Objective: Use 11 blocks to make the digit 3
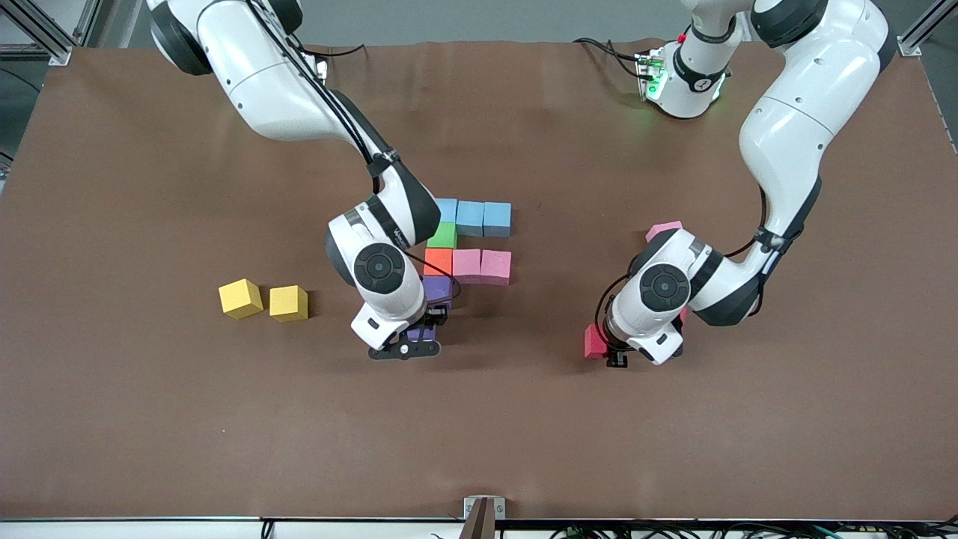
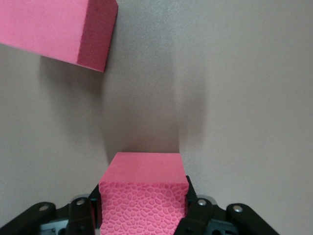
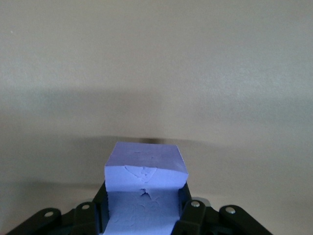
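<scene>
The partial digit 3 lies mid-table: three light blue blocks [image 1: 471, 218], a green block [image 1: 442, 236], an orange block [image 1: 438, 261], two pink blocks [image 1: 481, 266] and a purple block [image 1: 438, 287]. My right gripper [image 1: 419, 333] [image 3: 145, 215] is shut on a second purple block [image 1: 416, 329] [image 3: 144, 166], just nearer the camera than the first. Toward the left arm's end, my left gripper [image 1: 615, 352] [image 2: 143, 210] has its fingers pressed on both sides of a red block [image 1: 596, 340] [image 2: 144, 169] on the table. Another reddish block [image 2: 49, 29] lies close by.
Two yellow cubes [image 1: 240, 298] [image 1: 289, 303] sit toward the right arm's end. A pink block [image 1: 664, 228] shows past the left arm's wrist, with a red sliver [image 1: 683, 314] under that arm. Bare brown table [image 1: 479, 434] lies nearer the camera.
</scene>
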Controlling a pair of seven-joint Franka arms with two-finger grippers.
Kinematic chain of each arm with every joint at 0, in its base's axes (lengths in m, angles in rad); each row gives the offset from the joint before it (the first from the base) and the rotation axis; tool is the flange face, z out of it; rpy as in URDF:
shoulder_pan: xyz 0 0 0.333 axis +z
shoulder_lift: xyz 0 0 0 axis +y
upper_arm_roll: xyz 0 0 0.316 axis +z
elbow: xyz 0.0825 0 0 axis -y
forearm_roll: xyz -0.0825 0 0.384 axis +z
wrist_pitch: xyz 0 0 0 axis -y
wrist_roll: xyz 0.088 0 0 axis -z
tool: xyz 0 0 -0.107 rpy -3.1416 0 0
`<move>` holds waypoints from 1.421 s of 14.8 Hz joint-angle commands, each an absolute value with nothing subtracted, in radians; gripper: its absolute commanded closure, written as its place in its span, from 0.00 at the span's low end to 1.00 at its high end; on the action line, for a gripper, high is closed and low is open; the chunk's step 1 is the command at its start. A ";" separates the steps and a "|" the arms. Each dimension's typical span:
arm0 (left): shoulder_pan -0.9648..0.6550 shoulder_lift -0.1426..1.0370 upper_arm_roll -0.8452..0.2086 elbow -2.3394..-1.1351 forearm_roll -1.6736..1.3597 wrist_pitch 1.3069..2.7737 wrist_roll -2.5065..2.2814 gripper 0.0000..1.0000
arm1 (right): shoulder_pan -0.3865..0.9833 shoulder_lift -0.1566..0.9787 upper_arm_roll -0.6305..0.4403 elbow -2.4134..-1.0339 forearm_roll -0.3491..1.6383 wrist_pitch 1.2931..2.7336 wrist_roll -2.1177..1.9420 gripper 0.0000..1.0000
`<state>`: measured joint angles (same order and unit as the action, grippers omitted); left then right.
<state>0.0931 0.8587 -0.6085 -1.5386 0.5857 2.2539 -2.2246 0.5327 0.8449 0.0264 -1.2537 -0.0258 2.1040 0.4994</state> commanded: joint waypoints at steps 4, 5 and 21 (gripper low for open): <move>0.086 0.821 -0.604 -1.511 0.587 2.229 -2.227 0.71 | 0.543 0.914 0.026 -1.155 -0.031 2.056 0.523 1.00; 0.086 0.821 -0.604 -1.511 0.588 2.229 -2.227 0.71 | 0.548 0.922 0.026 -1.149 -0.029 2.051 0.535 1.00; 0.087 0.825 -0.607 -1.511 0.584 2.227 -2.230 0.68 | 0.575 0.948 0.026 -1.135 -0.025 2.049 0.572 1.00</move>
<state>0.0900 0.8387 -0.6101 -1.5065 0.5857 2.2404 -2.2247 0.5669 0.9274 0.0275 -1.1723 -0.0247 2.0653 0.5454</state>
